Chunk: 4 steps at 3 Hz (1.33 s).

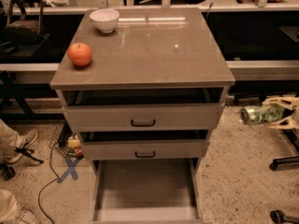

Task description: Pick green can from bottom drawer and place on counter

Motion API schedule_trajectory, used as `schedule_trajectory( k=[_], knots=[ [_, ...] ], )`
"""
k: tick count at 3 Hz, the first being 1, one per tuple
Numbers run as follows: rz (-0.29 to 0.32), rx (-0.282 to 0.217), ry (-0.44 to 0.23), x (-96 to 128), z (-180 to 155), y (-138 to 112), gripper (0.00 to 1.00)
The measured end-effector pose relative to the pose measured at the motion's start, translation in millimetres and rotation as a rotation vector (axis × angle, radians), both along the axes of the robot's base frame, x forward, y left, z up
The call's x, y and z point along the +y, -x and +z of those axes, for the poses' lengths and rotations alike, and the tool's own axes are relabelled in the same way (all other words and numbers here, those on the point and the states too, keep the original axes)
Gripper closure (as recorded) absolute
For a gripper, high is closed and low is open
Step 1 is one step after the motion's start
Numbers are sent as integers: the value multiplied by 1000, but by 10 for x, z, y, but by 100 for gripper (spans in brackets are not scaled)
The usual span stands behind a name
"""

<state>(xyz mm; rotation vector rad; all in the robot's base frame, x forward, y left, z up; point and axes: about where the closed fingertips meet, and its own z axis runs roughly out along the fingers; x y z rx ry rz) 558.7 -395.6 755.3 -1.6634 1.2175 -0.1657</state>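
My gripper (267, 113) is at the right edge of the view, to the right of the cabinet and below counter height. Its pale fingers (278, 101) are shut on the green can (255, 115), which lies on its side in the grip, silver end to the left. The bottom drawer (145, 190) is pulled out at the bottom of the view, its pale floor bare. The glossy grey-brown counter (154, 50) tops the cabinet, up and to the left of the can.
A red-orange apple (80, 54) and a white bowl (104, 20) sit on the counter's left side. Two upper drawers with dark handles (143, 122) stand slightly open. A chair base (282, 162) is at the right, cables and a blue tape cross (70, 168) at the left.
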Motion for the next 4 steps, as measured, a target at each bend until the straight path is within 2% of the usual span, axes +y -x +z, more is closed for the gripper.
schedule_trajectory(
  k=[1, 2, 3, 4],
  knots=[
    [29, -20, 0, 22, 489, -253, 100],
    [15, -51, -8, 107, 1297, -760, 100],
    [15, -53, -18, 145, 1317, -786, 100],
    [-11, -71, -59, 209, 1544, -869, 100]
  ],
)
